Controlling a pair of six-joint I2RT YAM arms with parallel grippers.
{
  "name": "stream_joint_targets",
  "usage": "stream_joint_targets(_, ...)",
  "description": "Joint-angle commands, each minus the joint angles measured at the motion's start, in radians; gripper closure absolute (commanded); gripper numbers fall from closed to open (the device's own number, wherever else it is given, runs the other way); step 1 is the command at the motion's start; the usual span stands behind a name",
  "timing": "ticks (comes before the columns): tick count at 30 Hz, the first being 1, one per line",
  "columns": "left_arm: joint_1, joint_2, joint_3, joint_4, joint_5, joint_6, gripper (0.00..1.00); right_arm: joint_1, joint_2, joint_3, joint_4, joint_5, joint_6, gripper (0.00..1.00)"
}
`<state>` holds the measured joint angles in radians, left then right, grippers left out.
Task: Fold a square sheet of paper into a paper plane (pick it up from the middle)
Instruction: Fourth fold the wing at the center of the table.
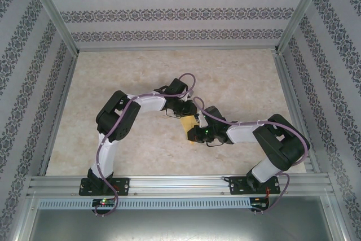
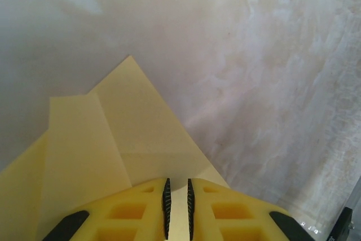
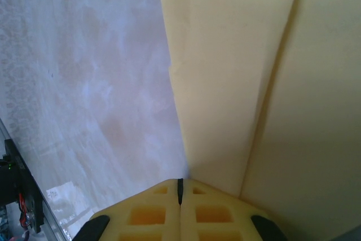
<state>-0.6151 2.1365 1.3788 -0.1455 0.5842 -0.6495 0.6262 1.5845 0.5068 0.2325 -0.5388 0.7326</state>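
Okay so the sheet of paper (image 1: pixel 188 124) is partway folded, not a plane yet imo. In the left wrist view the sheet (image 2: pixel 113 139) has at least two overlapping flaps, a crease line across it and one sharp corner. In the right wrist view (image 3: pixel 237 71) there's a long straight fold running up the picture with a second layer beside it. So some early folds are in. What I'd guess is left is the later folding and the wings, since nothing here looks like a finished dart.

Direction: in the left wrist view the pointed corner aims at roughly 11 o'clock, and the long axis runs from 6 up to there. From the top camera it's too small and too covered to call.

It sits about mid-table on the marbled tabletop (image 1: pixel 130 83), squeezed between both arms.

The left gripper (image 1: pixel 181 112) is at the sheet's 11 o'clock. Its jaws (image 2: pixel 178 187) are down to a narrow slit with paper showing through, and I can't tell if it actually pinches anything.

The right gripper (image 1: pixel 194 134) is at 5 o'clock. Up close (image 3: pixel 180 183) its fingers are pressed together right where the paper's edge runs in, so it looks clamped on the sheet.
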Motion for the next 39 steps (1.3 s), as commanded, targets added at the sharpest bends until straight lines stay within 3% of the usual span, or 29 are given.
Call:
stream_joint_targets(1,0.006,0.049,0.039,0.029,-0.066,0.011,0.79,0.021,0.042,-0.066,-0.206,0.048,-0.025,0.95)
stream_joint_targets(26,0.110,0.141,0.208,-0.034,-0.089,0.042,0.84,0.012,0.026,-0.100,-0.207,0.048,-0.031,0.95)
stream_joint_targets(39,0.118,0.127,0.268,-0.109,-0.060,0.092,0.83,0.011,0.026,-0.088,-0.207,0.047,-0.030,0.95)
